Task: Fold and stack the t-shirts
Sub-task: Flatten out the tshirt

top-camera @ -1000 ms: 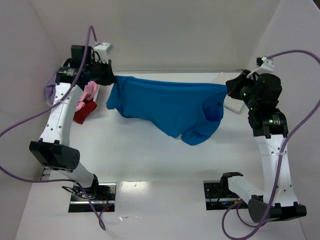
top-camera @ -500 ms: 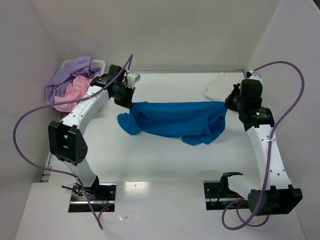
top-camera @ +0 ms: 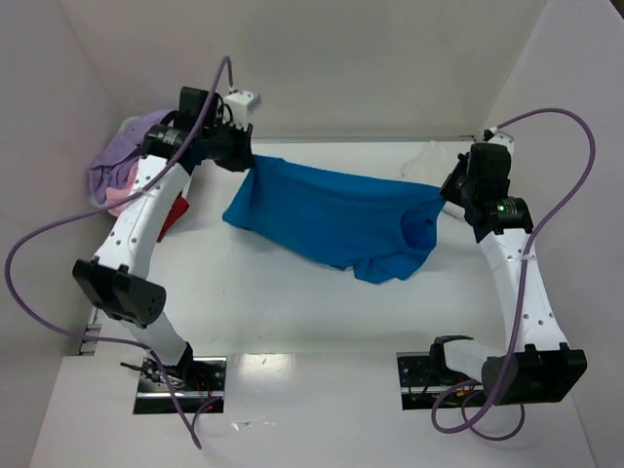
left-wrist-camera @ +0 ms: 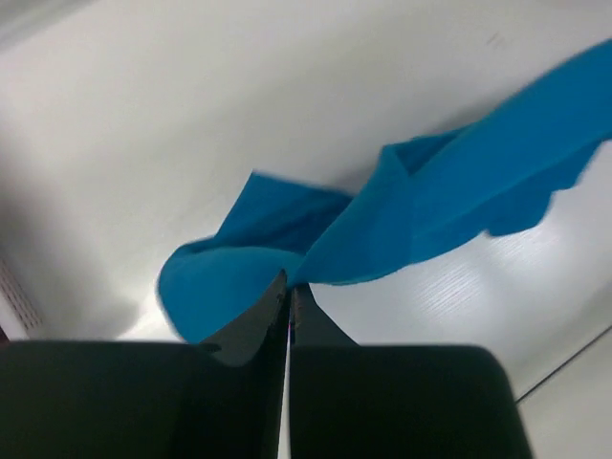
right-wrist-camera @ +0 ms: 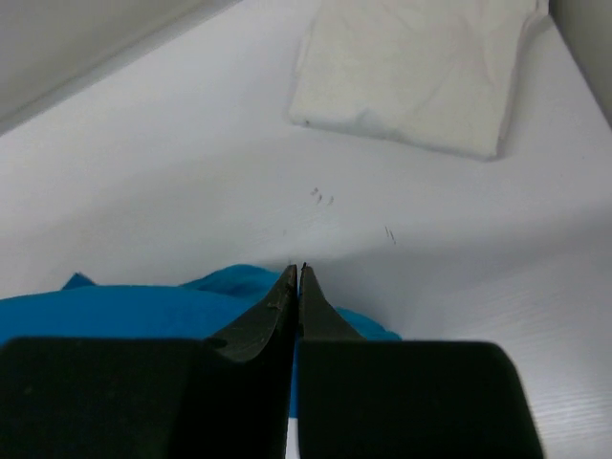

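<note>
**Desk:** What are we looking at?

**Operator:** I am holding the bright blue t-shirt (top-camera: 331, 214) strung above the tabletop (top-camera: 292, 302). The left tool (top-camera: 239, 156) is clamping one end near the far-left corner. The right tool (top-camera: 447, 190) is clamping the other end by the right edge.

**Desk:** What is changing?

**Operator:** Half a second ago I was dipping the cloth toward the middle. Now the left tool is swinging back to the far edge, lifting that end and drawing the shirt taut on a diagonal. The right tool is shifting too.

**Desk:** And the task?

**Operator:** I am reading this as a shake-out before laying the shirt flat, with no fold started. The white t-shirt (top-camera: 426, 158) is lying folded at the far-right corner. The lavender shirt (top-camera: 122, 156) and the pink shirt (top-camera: 118, 199) are waiting at the left edge.
</note>
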Available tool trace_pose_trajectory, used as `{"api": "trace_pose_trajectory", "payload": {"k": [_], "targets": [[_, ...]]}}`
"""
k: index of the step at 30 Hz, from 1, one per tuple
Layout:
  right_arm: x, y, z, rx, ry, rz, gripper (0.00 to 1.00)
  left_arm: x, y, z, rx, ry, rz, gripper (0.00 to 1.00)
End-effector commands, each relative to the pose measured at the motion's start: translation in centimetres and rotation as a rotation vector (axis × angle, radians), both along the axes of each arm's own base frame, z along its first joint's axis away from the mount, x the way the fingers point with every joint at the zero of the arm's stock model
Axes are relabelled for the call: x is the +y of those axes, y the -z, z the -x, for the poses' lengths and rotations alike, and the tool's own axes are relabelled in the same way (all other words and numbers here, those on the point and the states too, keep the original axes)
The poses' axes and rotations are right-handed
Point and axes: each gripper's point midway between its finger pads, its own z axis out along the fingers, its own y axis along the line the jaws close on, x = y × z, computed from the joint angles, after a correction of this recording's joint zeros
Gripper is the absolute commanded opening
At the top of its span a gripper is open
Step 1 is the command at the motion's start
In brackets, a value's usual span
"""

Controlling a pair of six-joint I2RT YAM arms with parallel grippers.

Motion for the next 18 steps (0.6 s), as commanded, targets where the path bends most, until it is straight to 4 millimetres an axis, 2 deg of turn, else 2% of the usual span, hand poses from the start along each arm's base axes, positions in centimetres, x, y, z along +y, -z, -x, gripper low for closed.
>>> {"api": "trace_pose_trajectory", "payload": {"k": [1,2,3,5,6,7,8,10,11,12,13,15,17,18], "targets": [[-1.0,-8.8,-0.1,-0.226,0.034,0.031,0.00,-2.3,-8.0,4.4,-0.145,0.156,0.113,0.00],[-0.6,-11.1,0.7,-0.280,0.011,0.020,0.00,-2.0,-9.7,5.8,-0.173,0.146,0.135,0.00],[-0.4,-13.6,1.6,-0.344,0.003,0.016,0.00,-1.8,-9.3,6.6,-0.163,0.145,0.132,0.00],[0.1,-15.9,2.7,-0.397,-0.027,0.005,0.00,-1.4,-10.7,8.2,-0.198,0.135,0.158,0.00],[0.3,-17.8,3.2,-0.441,-0.037,0.003,0.00,-0.5,-12.4,9.7,-0.255,0.119,0.159,0.00],[0.6,-18.5,4.1,-0.452,-0.050,-0.001,0.00,-0.1,-13.4,10.6,-0.288,0.113,0.162,0.00],[1.0,-20.3,5.4,-0.499,-0.073,-0.007,0.00,0.6,-14.8,12.2,-0.333,0.092,0.174,0.00],[1.3,-21.5,6.5,-0.532,-0.088,-0.021,0.00,1.3,-17.3,14.7,-0.401,0.083,0.214,0.00],[1.3,-22.6,7.6,-0.561,-0.089,-0.020,0.00,1.7,-18.2,15.4,-0.434,0.074,0.217,0.00],[1.3,-23.0,7.8,-0.571,-0.089,-0.020,0.00,1.9,-18.6,16.0,-0.442,0.069,0.229,0.00],[1.3,-23.5,8.6,-0.585,-0.089,-0.019,0.00,2.0,-18.9,16.5,-0.456,0.069,0.233,0.00],[1.0,-24.0,8.8,-0.598,-0.071,-0.014,0.00,2.0,-19.1,16.5,-0.464,0.066,0.243,0.00],[0.7,-23.7,8.5,-0.589,-0.056,-0.011,0.00,1.8,-16.7,14.8,-0.405,0.044,0.217,0.00],[0.3,-22.7,7.3,-0.559,-0.038,0.002,0.00,1.4,-14.7,13.0,-0.356,0.033,0.198,0.00]]}}
